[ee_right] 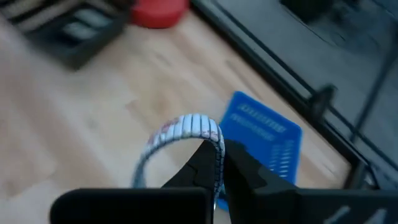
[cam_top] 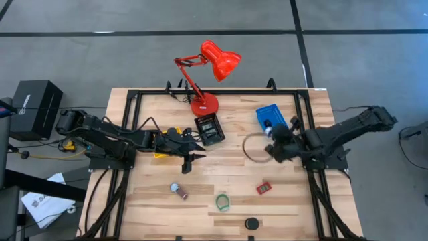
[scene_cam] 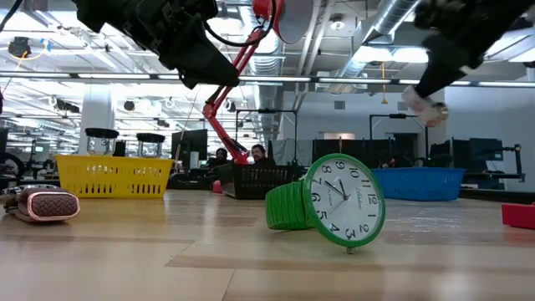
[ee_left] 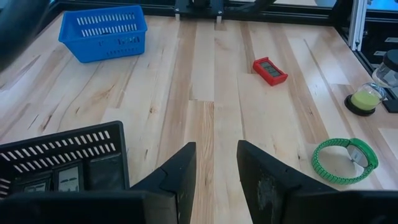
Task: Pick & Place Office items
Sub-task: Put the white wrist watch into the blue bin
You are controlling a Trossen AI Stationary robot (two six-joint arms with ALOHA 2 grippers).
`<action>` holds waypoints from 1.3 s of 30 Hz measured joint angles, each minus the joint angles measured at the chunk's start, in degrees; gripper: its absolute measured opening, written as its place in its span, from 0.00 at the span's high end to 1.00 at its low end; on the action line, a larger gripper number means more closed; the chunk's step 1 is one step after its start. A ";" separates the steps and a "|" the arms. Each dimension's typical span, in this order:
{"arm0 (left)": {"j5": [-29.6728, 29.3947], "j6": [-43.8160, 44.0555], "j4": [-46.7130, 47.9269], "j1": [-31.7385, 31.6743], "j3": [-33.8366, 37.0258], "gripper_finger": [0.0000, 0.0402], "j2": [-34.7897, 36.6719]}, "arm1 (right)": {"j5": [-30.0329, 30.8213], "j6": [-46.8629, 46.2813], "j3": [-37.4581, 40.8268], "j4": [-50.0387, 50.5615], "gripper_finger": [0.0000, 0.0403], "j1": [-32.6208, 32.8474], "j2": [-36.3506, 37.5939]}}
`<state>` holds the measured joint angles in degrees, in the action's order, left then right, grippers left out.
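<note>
Pale butcher-block planks make up the table, framed by black rails, with an open workshop of ducts and strip lights behind it.

On the right wrist view, the right gripper has its fingers pressed together on the silvery, segmented band of a ring-shaped wristband, pinching it at one side of its loop. From above, that band hangs as a clear hoop just beside the blue mesh tray.

The left gripper has its fingers parted with bare wood between them, holding nothing; it hovers beside the black mesh tray, near the yellow tray.

The green watch stands on edge on the table, white dial with black numerals; a small line of script on the face is too fine to read. A red rectangular piece lies near it, a black-ended sand timer at the front edge. The red desk lamp stands at the back.
</note>
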<state>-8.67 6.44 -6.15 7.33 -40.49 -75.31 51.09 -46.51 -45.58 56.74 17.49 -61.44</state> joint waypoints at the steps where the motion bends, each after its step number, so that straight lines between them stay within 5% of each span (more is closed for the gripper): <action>1: 0.00 0.01 -0.04 0.00 0.00 0.72 0.00 | -0.01 -0.28 0.00 -0.37 0.98 -2.23 -0.42; 16: -0.02 0.01 -0.37 -0.01 0.00 0.72 0.00 | -7.43 5.82 0.00 -0.71 0.97 -27.25 -11.17; 33: -0.02 0.02 -0.36 0.00 0.00 0.73 0.00 | -11.28 12.69 0.00 -4.45 0.97 -37.26 -27.30; 39: -0.01 0.00 -0.35 -0.01 0.00 0.73 0.00 | -20.40 12.70 0.00 -4.44 0.97 -38.92 -30.54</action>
<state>-8.68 6.44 -6.50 7.32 -40.49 -75.31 30.69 -33.81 -45.58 52.30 -21.43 -91.98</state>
